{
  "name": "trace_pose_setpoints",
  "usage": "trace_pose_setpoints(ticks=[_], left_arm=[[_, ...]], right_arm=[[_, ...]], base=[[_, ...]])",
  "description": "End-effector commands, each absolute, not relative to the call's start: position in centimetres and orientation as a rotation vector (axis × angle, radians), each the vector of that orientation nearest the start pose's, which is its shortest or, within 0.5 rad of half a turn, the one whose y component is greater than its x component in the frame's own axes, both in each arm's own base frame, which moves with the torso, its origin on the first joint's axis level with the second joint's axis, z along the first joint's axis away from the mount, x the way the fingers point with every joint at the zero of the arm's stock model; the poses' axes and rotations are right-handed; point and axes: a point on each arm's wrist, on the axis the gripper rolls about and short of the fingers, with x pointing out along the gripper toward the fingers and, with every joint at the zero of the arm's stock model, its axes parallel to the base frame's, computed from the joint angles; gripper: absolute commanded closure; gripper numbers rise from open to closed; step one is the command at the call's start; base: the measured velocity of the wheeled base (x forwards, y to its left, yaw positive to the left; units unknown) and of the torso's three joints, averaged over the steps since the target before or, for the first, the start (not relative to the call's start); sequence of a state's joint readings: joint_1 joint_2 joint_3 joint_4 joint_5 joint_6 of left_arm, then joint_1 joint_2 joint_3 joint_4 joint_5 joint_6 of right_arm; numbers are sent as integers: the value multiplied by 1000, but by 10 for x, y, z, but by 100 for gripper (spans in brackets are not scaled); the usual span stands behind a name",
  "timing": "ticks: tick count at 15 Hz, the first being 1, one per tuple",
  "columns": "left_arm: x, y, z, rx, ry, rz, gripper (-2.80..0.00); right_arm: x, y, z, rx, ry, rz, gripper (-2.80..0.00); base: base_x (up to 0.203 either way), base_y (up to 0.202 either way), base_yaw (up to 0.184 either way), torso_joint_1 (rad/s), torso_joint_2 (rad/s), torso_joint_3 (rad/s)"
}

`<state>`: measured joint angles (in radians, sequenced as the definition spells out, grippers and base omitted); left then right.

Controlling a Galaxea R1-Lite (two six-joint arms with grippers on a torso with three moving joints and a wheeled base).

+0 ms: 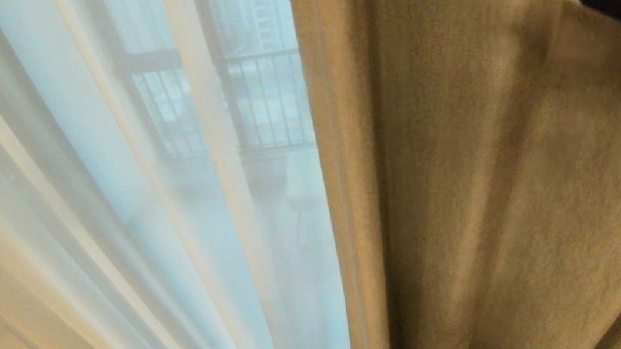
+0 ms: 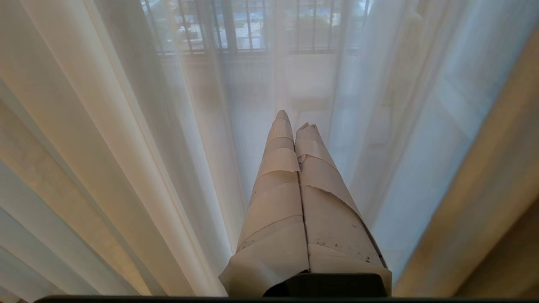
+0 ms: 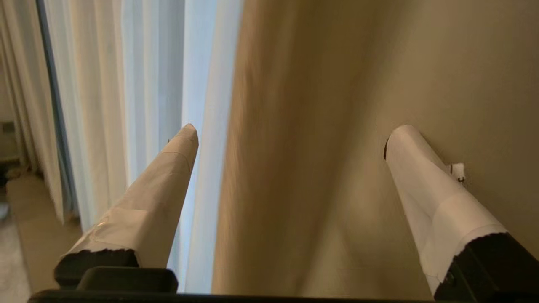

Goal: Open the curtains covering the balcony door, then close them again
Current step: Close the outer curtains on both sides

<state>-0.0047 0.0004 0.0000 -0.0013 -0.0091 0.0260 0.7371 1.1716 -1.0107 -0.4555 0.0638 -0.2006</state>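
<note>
- Drape point(image 1: 496, 187) hangs at 3 o'clock, sheer point(image 1: 111, 193) at 9; part of the door stays covered.
- Right gripper point(image 3: 290, 134) jaws released astride the drape edge; left gripper point(image 2: 294, 126) clenched, empty.

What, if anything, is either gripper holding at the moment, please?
Nothing: the right gripper is open around the beige drape's edge, and the left gripper is shut, empty.

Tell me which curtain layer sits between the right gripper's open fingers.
The beige drape: opaque woven fabric, between the right gripper fingers. The see-through white sheer hangs beside it.
</note>
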Motion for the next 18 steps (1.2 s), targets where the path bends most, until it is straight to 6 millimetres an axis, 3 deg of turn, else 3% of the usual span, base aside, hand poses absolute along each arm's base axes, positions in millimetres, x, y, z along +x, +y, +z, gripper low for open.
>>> trace_pose_setpoints(ticks=[1, 6, 7, 18], left_arm=[[-23, 0, 76, 26, -2, -14, 0], [-23, 0, 76, 26, -2, -14, 0], [-23, 0, 76, 26, -2, -14, 0], [-23, 0, 76, 26, -2, -14, 0]], right_arm=[[97, 86, 333, -94, -361, 741, -280], [83, 56, 286, -99, -258, 620, -280], [83, 50, 276, -101, -233, 581, 0], [80, 16, 202, -84, -62, 249, 0]], base=[[0, 0, 0, 0, 0, 0], [0, 0, 0, 0, 0, 0], [0, 0, 0, 0, 0, 0], [0, 0, 0, 0, 0, 0]])
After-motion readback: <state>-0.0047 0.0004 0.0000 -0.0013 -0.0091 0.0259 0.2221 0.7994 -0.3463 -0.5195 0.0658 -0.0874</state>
